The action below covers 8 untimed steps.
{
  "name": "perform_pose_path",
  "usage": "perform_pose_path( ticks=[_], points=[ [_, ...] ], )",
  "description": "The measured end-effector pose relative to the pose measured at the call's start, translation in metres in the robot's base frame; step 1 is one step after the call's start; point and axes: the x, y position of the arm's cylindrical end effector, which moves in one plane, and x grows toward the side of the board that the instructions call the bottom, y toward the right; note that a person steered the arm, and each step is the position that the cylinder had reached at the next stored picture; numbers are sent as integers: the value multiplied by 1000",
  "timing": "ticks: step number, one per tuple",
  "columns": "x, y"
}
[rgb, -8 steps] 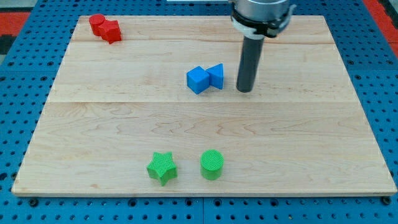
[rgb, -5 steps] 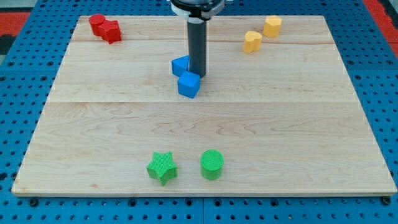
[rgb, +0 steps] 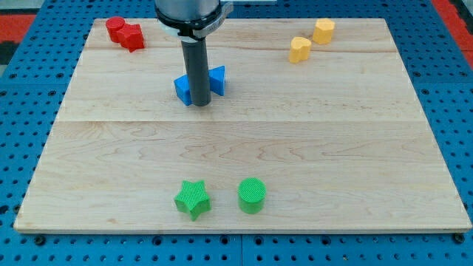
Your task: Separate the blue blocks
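My tip [rgb: 199,102] stands between two blue blocks in the upper middle of the wooden board [rgb: 244,148]. A blue block, seemingly a cube [rgb: 182,89], shows at the rod's left, partly hidden behind it. A blue triangular block [rgb: 216,80] shows at the rod's right, also partly hidden. The rod appears to touch both blocks. Whether the two still touch each other is hidden behind the rod.
Two red blocks [rgb: 123,32] sit together at the view's top left. Two yellow blocks [rgb: 299,49] [rgb: 323,30] lie at the top right. A green star [rgb: 193,199] and a green cylinder [rgb: 252,195] sit near the bottom edge.
The rod swept from the right of the blue pair leftward, pushing both blocks left; it now stands between them, with the cube at its left and the triangular block at its right.
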Motion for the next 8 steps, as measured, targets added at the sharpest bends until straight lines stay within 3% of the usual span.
perform_pose_path(
  ticks=[2,3,4,6,8],
  points=[
    [-71,83],
    [-130,73],
    [-116,65],
    [-47,112],
    [-68,2]
  ],
)
